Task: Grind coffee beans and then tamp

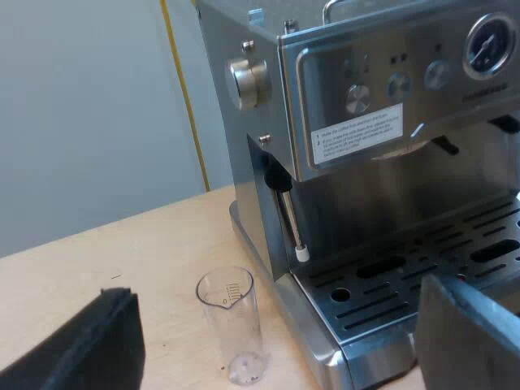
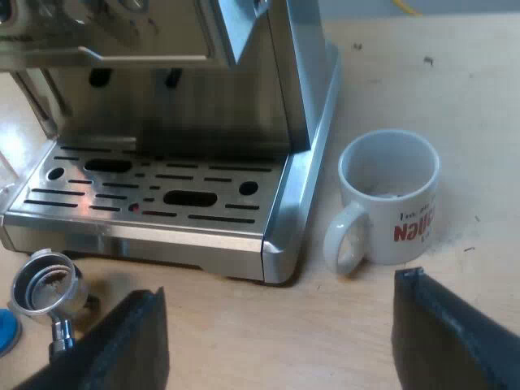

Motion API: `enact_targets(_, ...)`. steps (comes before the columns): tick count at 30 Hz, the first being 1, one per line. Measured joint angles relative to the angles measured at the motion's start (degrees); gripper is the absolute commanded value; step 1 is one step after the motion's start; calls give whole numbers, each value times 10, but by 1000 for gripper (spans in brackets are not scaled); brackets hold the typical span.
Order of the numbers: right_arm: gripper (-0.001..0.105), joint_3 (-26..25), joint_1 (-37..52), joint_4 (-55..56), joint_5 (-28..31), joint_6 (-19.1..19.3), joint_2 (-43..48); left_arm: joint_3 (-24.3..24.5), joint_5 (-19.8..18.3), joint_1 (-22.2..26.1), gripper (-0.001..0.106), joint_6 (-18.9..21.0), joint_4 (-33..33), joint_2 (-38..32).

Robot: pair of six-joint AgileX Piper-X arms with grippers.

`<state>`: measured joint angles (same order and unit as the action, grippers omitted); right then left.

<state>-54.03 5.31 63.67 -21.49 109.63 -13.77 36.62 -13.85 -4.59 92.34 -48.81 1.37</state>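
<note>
The steel espresso machine (image 1: 382, 162) stands close before my left gripper (image 1: 276, 345), whose black fingers (image 1: 81, 345) are spread wide with nothing between them. A clear measuring glass (image 1: 231, 325) stands upright on the wood beside the machine's drip tray (image 1: 422, 284). My right gripper (image 2: 276, 345) is open above the table near the machine's (image 2: 203, 89) front corner. The metal holder (image 2: 47, 286) lies loose on the table by the drip tray (image 2: 146, 195), basket up with some dark grounds inside; its handle runs under my finger (image 2: 122, 345). A blue tamper's edge (image 2: 6, 329) peeks beside it.
A white mug (image 2: 390, 199) with red lettering stands upright on the wooden table (image 2: 455, 97) beside the machine's base. The steam wand (image 1: 291, 219) hangs at the machine's side, above the glass. A grey wall (image 1: 89, 106) rises behind the table.
</note>
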Motion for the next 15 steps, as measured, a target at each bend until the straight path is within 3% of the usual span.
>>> enact_targets(10, 60, 68, 0, 21, 0, -21, 128, 2, -6, 0, 70, 0, -47, -19)
enact_targets(15, 60, 94, 0, 40, -1, -30, 142, 2, -6, 0, 70, 0, -50, -19)
